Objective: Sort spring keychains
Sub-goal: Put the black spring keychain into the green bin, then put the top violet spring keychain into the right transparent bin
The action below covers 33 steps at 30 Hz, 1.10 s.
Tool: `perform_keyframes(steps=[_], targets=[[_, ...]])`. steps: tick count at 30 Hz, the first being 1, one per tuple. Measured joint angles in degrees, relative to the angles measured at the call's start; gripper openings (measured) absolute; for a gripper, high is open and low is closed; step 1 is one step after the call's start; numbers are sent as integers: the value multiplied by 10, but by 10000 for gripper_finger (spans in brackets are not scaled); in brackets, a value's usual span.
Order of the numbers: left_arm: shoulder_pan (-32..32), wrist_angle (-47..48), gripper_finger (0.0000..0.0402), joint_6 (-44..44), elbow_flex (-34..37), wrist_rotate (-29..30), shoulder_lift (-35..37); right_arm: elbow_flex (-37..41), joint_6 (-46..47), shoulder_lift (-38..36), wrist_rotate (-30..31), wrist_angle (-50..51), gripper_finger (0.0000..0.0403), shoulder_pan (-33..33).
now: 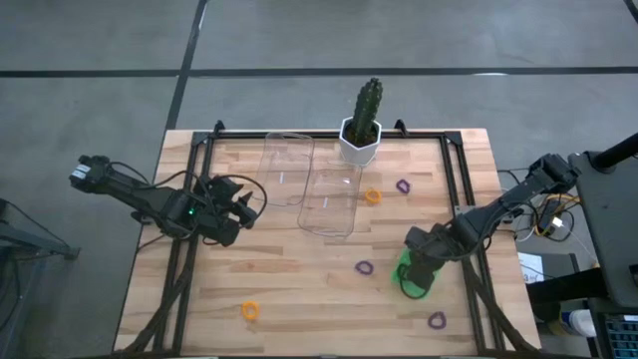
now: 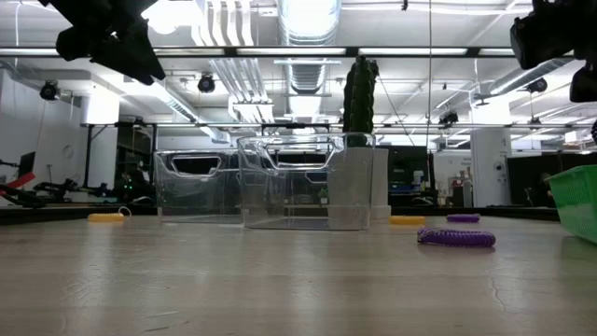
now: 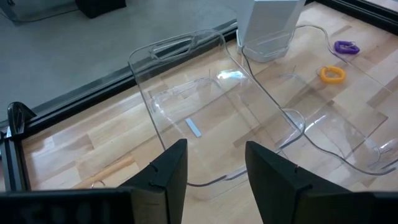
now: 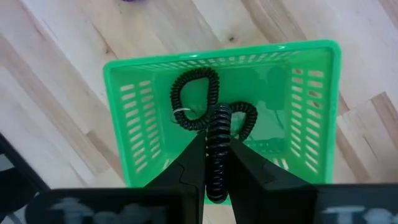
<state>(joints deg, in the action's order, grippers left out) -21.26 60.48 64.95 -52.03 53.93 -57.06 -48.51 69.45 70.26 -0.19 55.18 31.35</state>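
- Wooden counter (image 1: 299,289) on a dark frame, grey floor around it; the low view shows a workshop with ceiling lights behind
- White pot with a cactus (image 1: 361,125) stands at the far edge, centre
- Two clear plastic trays (image 1: 330,202) lie side by side just in front of the pot
- Green basket (image 4: 217,112) sits on the right side of the counter, directly under the right gripper (image 4: 214,168)
- Right gripper: jaws pinched on a black spring keychain (image 4: 216,149), held above the basket; other black coils (image 4: 193,99) lie inside the basket
- Left gripper (image 3: 214,168) hovers over the left side of the counter, beside the clear trays; jaws spread, nothing between them
- Orange keychain (image 1: 373,196) lies just right of the trays, a purple keychain (image 1: 403,185) near it
- Second purple keychain (image 1: 365,267) lies left of the basket
- Third purple keychain (image 1: 436,320) lies near the front edge, right
- Second orange keychain (image 1: 249,310) lies near the front edge, left of centre
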Motion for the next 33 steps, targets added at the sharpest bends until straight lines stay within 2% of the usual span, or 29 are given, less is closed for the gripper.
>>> perform_keyframes(steps=[7, 17, 24, 33], targets=[[0, 0, 153, 0, 0, 0, 0, 0, -1, 0, 0, -12, 58, 2], [0, 0, 153, -1, 0, 0, 0, 0, -21, -1, 1, -14, 132, 2], [0, 0, 153, -8, 0, 0, 0, 0, -52, -2, 7, -14, 151, 1], [0, 0, 153, -9, 0, 0, 0, 0, -21, -13, 172, -15, 146, -24]])
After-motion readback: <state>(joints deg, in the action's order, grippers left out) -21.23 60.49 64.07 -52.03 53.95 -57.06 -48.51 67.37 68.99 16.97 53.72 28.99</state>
